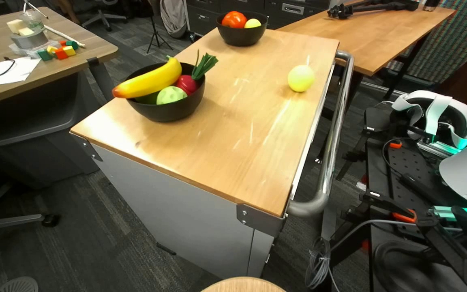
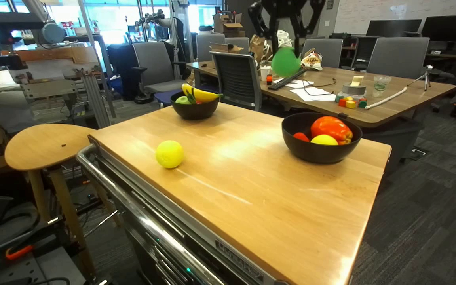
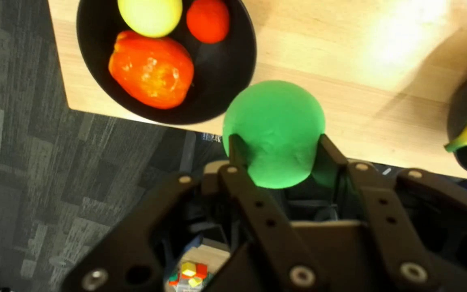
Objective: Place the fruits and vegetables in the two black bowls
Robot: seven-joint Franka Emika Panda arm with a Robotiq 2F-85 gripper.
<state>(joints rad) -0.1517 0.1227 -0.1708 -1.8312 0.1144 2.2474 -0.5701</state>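
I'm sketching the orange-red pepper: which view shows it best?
The wrist view: it looks down on the orange-red pepper, large and nearly whole. Both exterior views show it smaller, at a slant and partly hidden.

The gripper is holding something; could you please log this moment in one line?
gripper: holding round green item aloft; in black bowl: bell pepper; in other black bowl: banana; loose on wooden top: yellow fruit

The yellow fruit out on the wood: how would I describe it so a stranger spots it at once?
Find the wooden cart top with a metal rail along one side. Near that rail sits a round yellow fruit. It lies alone, while its yellow lookalike shares a black bowl with a pepper.
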